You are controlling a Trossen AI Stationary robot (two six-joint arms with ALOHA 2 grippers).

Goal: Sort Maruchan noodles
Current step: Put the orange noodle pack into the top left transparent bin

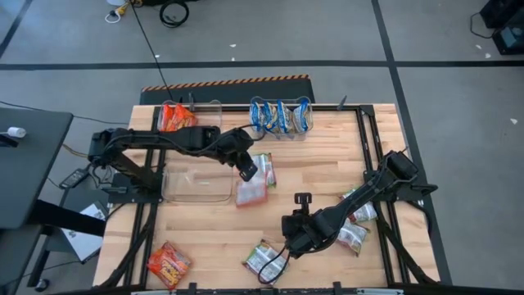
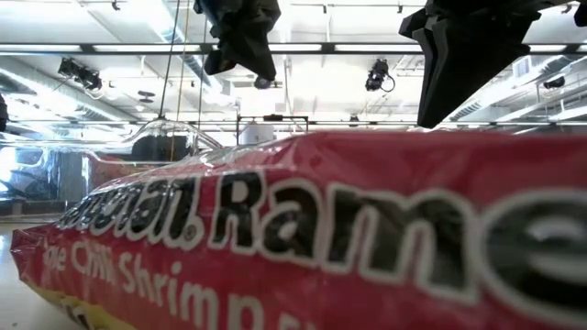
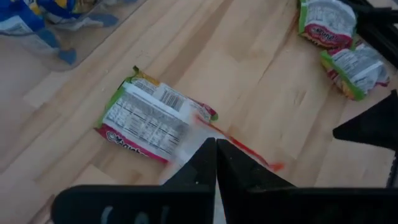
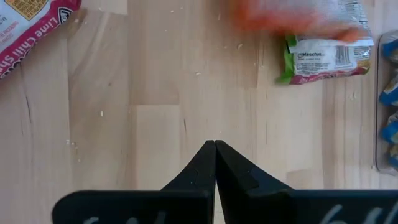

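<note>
The left arm reaches in from the table's left edge, elbow bent, stretched across the clear empty bin (image 1: 196, 187) to the table's middle. Left gripper (image 3: 216, 149) hangs above the wood with its fingers pressed tip to tip, nothing between them. Just under it there's a blurred pink-red packet (image 1: 252, 192), and I can't quite tell whether it's touching anything. Beside that lies a green-and-white packet (image 3: 149, 117), label side up, flat on the boards.

Over to the right arm: it comes off the right rail and folds low across the near part of the table. Right gripper (image 4: 215, 152) points at bare wood, fingers closed together, empty.

A green-and-white packet (image 1: 264, 259) sits near the front edge, just by that gripper. Two more green ones (image 1: 358, 225) lie under the right forearm. An orange-red packet (image 1: 169, 264) lies at the front left corner. At the back, orange packets stand in one clear bin (image 1: 178, 116) and blue-and-yellow packets (image 1: 280, 117) stand in the neighbouring bin.
</note>
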